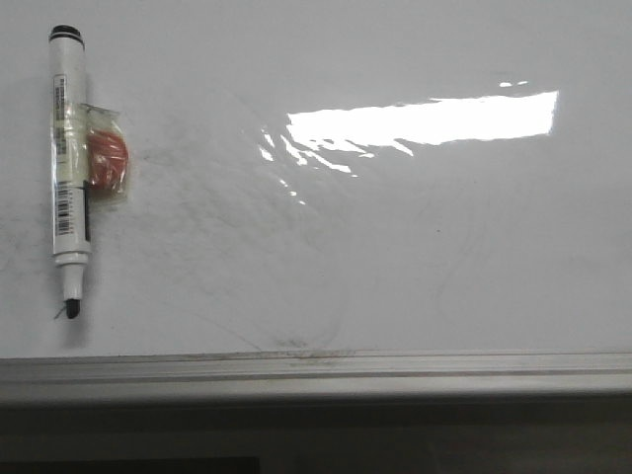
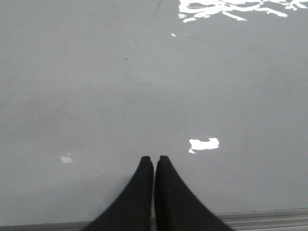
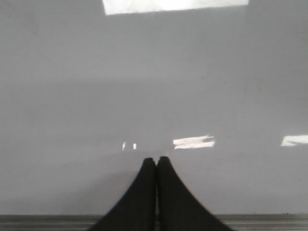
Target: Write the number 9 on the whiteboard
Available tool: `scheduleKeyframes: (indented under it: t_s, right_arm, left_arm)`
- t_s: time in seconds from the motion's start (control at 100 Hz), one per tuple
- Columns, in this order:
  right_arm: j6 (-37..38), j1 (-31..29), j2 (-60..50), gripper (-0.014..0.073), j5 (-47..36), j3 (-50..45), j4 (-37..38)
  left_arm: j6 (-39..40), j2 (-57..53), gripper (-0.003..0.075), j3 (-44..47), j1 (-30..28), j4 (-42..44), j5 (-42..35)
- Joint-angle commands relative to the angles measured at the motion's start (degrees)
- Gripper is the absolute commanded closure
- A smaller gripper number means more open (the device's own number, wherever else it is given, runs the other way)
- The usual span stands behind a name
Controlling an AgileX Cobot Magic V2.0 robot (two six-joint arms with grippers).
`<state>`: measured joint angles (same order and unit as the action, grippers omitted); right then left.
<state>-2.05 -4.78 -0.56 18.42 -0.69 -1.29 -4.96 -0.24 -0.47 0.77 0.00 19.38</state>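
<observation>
Whiteboard [image 1: 395,257] fills nearly the whole front view, glossy white, standing upright. Faint grey erased smudges are spread over its left and centre. No black marker line of a 9 is seen on it in any view. A bright glare patch [image 1: 425,120] sits in the upper right of the front frame, with smaller broken reflections trailing off its left end. The grey metal rail [image 1: 316,367] runs along the board's lower edge across the full frame width; a small dark smear is seen just above it, near centre.

A marker [image 1: 68,158] is seen at the left edge of the front frame, lengthwise top to bottom, black cap end up, dark tip down, barcode label on its white barrel. A red-orange object in clear wrap [image 1: 107,158] is stuck to the barrel's right side, touching it, about mid-length.

Left hand [image 2: 154,161] is seen in the left wrist view only: fingers brought together with a thin slit between the tips, nothing gripped, in front of bare board near the rail. Right hand [image 3: 156,161] is seen in the right wrist view only: fingers pressed together, nothing gripped, also in front of bare board by the rail. Neither hand appears in the front view; the marker is not touched by either.
</observation>
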Motion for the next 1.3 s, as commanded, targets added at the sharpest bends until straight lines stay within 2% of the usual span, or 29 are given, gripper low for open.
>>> scheduleKeyframes:
  t_s: [0.0, 0.5, 0.59, 0.86, 1.05, 1.29]
  right_arm:
    - [-0.5, -0.2, -1.3, 0.0657, -1.3, -0.6, 0.0]
    - [-0.5, -0.2, -1.3, 0.0657, -1.3, -0.6, 0.0]
    - [-0.5, -0.2, -1.3, 0.0657, -1.3, -0.6, 0.0]
    - [-0.5, -0.2, -1.3, 0.0657, -2.1, -0.6, 0.0]
    - [-0.5, -0.2, -1.3, 0.0657, -2.2, -0.6, -0.4]
    - [-0.5, -0.2, -1.3, 0.0657, -8.8, -0.6, -0.6]
  left_arm:
    - [0.5, -1.6, 0.0741, 2.4, 0.3, 0.0, -2.3]
    - [0.4, -1.6, 0.0741, 2.4, 0.3, 0.0, -2.3]
    - [-0.1, -1.6, 0.0741, 2.4, 0.3, 3.3, -2.3]
    - [-0.1, -1.6, 0.0741, 2.4, 0.3, 4.0, -7.7]
    - [-0.1, -1.6, 0.0741, 2.4, 0.3, 3.9, -8.3]
    - [-0.1, -1.6, 0.0741, 2.4, 0.3, 3.3, -10.0]
